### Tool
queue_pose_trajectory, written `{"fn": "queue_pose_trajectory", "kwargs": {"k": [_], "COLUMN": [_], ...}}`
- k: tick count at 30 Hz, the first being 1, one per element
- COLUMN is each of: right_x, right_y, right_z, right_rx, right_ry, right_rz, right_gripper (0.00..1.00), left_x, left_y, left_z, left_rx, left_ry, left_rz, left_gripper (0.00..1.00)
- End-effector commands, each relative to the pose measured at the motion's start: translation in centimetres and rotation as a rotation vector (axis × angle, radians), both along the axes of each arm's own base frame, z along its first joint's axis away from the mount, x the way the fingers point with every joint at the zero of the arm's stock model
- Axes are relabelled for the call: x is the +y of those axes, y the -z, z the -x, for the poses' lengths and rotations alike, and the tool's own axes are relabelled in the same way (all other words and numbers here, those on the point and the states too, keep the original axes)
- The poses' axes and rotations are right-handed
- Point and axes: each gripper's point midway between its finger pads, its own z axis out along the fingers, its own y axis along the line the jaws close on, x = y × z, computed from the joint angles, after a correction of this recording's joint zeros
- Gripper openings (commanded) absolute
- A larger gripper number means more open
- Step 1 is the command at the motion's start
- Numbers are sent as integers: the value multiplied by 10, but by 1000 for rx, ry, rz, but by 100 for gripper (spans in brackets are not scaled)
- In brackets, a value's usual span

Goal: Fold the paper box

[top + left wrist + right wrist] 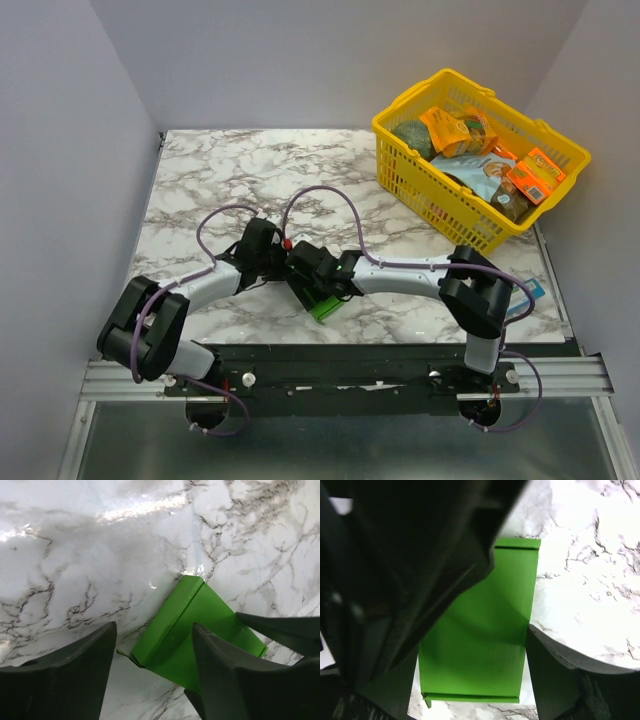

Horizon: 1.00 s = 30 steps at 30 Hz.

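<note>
A marble-patterned table (200,180) is seen enclosed by plain grey walls. The paper box (325,305) lies on it near the front edge, at about 6 o'clock from the table's middle. It appears as a flattened green sleeve with creased ends. A yellow basket (420,195) of packets is set well apart at 2 o'clock.

A slip is judged the chief risk. The card is thin and the marble looks glossy, so a push from one side alone could skid the box away or rotate it instead of raising a flap. Too hard a squeeze could buckle a panel off its crease. A clash is also possible, since both wrists are crowded over one small thing.

The left arm is stretched from its base toward 2 o'clock. The left gripper (155,627) is held with fingers spread apart, low over the box's far end, with nothing grasped. The right arm is reached across toward 9 o'clock. The right gripper (475,625) is set with a finger at each long side of the box. Whether the card is actually pinched cannot be told.
</note>
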Motion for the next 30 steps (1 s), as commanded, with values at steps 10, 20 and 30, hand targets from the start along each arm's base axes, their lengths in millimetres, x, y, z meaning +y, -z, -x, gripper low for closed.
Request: {"fn": "queue_pose_trajectory", "kwargs": {"k": [10, 20, 30], "right_x": [-23, -28, -30], "right_y": [8, -17, -83], "right_z": [56, 85, 82], "right_rx": [238, 463, 615], "right_ry": [-155, -265, -465], "right_rz": [-55, -280, -624], "right_gripper": [55, 51, 50], "left_x": [32, 31, -4], "left_y": [-70, -128, -184], "left_z": [-35, -12, 90], "left_rx": [-163, -285, -341], "left_ry": [-148, -26, 464], "left_rz": [60, 171, 443], "left_gripper": [96, 94, 92]}}
